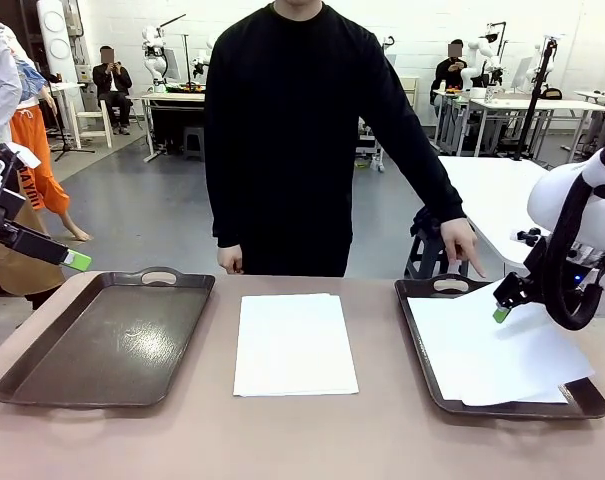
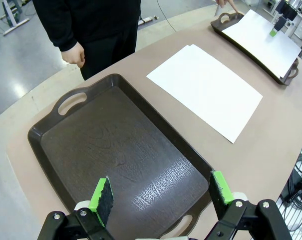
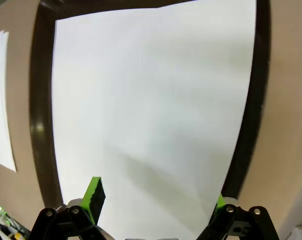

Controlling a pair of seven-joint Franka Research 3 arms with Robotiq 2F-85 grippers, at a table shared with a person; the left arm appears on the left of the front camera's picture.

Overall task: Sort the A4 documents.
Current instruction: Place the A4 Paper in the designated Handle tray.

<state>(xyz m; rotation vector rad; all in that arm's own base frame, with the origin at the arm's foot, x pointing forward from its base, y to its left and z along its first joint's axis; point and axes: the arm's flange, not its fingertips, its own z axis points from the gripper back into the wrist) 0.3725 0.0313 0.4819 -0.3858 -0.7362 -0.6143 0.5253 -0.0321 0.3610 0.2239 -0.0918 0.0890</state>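
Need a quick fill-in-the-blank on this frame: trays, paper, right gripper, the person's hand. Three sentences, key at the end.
1. The loose stack of A4 documents lies ____ the left tray and the right tray.
2. The right gripper hovers over the sheets in the right tray with its jaws ____.
3. The person's hand points at the far handle of the ____ tray.
Missing words: between; open; right.

No text, label, brand or number can be read with certainty. Dark lettering is seen running down the orange trousers [image 1: 37, 150] of a person at the far left of the front view, but it is too small to be made out.
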